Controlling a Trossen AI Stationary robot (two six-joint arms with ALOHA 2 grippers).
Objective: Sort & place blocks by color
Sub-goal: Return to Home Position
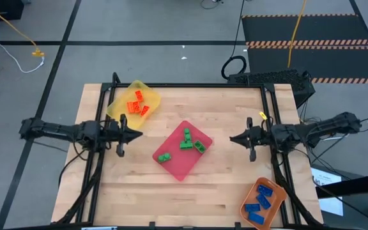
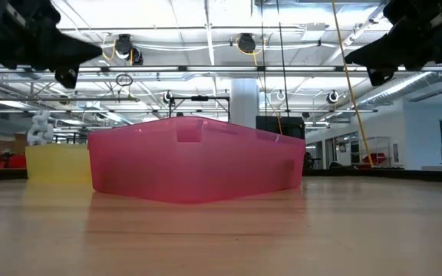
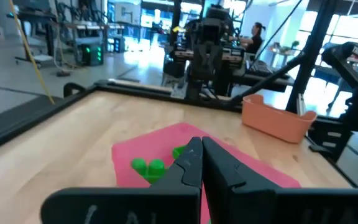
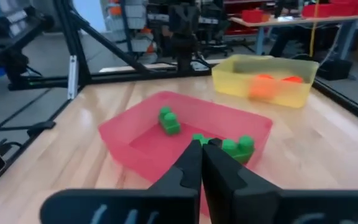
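Left gripper (image 1: 133, 134) and right gripper (image 1: 236, 138), both pinched together and empty, face off across the pink tray (image 1: 177, 167); green blocks (image 1: 186, 143) lie between their tips. Best retreat level, clear of tray rims.

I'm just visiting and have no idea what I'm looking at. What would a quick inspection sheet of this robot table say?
Surface: wooden table with three trays on it.
Job's things: orange blocks in the yellow tray; green blocks in the pink-red tray; blue blocks in the orange tray. No block seen on the bare wood.
Clutter: small yellow item by the right arm; cannot tell what it is.
Grippers: left gripper and right gripper both shut, empty, raised either side of the pink-red tray.
Cables: yellow cable and black cable loop on the floor.
Surroundings: striped floor mat; workshop beyond.
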